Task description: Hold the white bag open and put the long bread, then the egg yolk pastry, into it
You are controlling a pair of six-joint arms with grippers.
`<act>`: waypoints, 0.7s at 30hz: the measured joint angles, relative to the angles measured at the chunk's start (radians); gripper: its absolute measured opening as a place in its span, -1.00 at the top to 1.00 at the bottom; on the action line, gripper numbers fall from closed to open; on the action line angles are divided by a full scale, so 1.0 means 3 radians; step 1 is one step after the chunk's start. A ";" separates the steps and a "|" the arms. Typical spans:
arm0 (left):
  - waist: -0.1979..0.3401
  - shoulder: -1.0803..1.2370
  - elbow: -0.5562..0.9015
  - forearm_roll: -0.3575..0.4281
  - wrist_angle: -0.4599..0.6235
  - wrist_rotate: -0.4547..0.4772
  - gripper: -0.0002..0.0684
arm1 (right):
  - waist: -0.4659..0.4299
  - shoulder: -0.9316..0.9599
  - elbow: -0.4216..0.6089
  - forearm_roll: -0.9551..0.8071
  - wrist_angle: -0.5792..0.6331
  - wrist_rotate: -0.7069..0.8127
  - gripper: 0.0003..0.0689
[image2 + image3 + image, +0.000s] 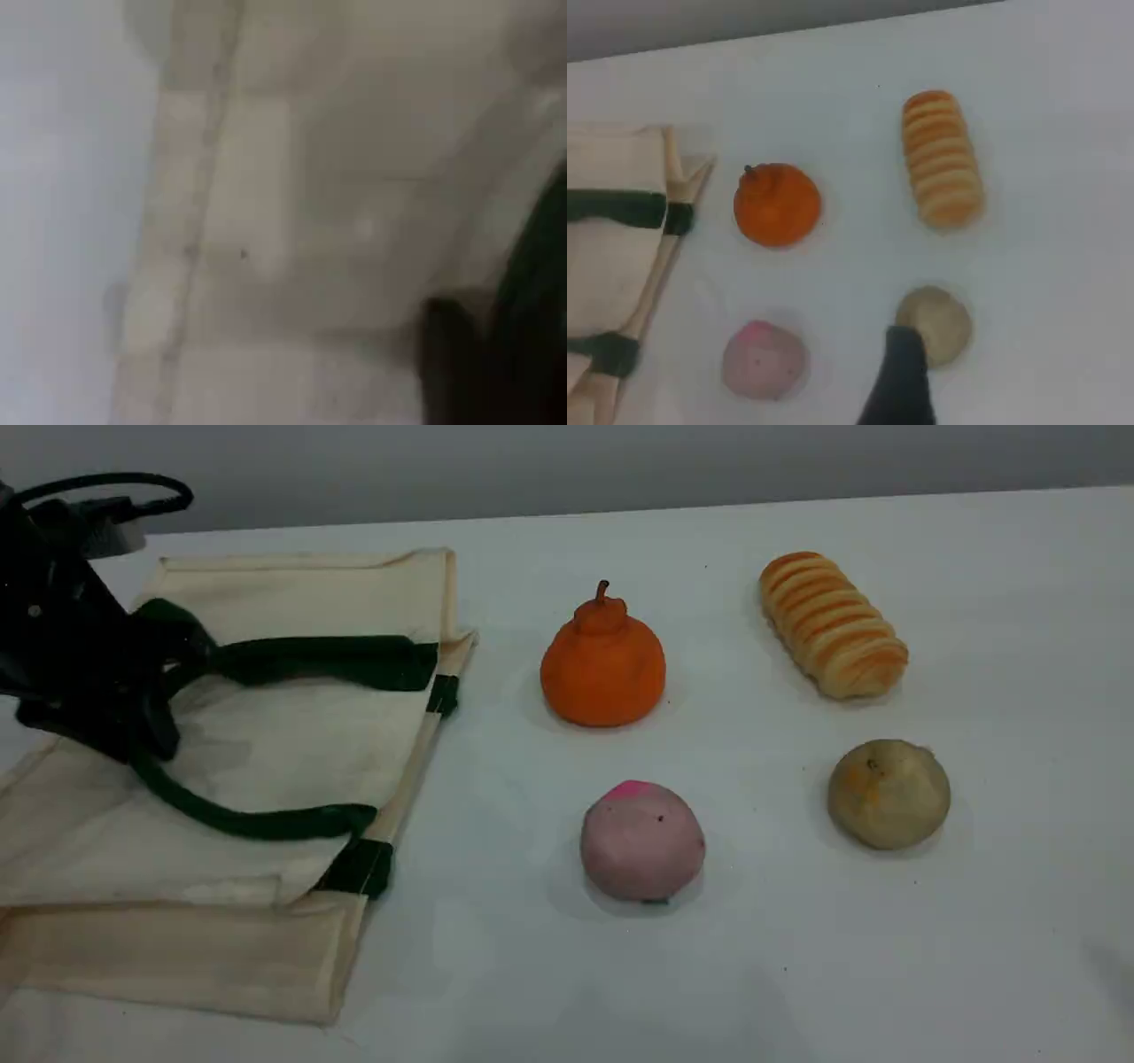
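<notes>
White bag (266,753) lies flat at the left of the tabletop (1019,646). Left end effector (137,722) is at the bag's green strap (310,660) — grip cannot be told. Long bread (833,624) is at far right, egg yolk pastry (889,793) in front of it. Orange fruit (603,662) and pink ball (642,840) lie between these and the bag. Right end effector (908,390) is shut, well away from the pastry.

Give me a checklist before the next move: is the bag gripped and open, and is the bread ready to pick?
1. Reach: ok, the left gripper is at the strap of the bag.
2. Grip on the strap: cannot tell whether the jaws have closed on it; the left wrist view is blurred.
3. Bag mouth: not ok, it lies flat, unopened.
4. The right gripper: ok, jaws shut, nothing held.
5. The bread: ok, lies free, apart from the pastry.
</notes>
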 joint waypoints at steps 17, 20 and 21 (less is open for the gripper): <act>0.0000 -0.0194 -0.1244 -0.0150 0.1574 0.0891 0.78 | 0.0000 0.0000 0.0000 -0.0014 0.0007 -0.0069 -0.62; 0.0000 -0.0194 -0.1594 -0.0425 0.2011 0.1159 0.78 | 0.0000 0.0000 0.0000 -0.0014 0.0009 -0.0073 -0.62; 0.0000 -0.0194 -0.1710 -0.0537 0.2151 0.1279 0.78 | 0.0000 0.0000 0.0000 -0.0014 0.0011 -0.0088 -0.62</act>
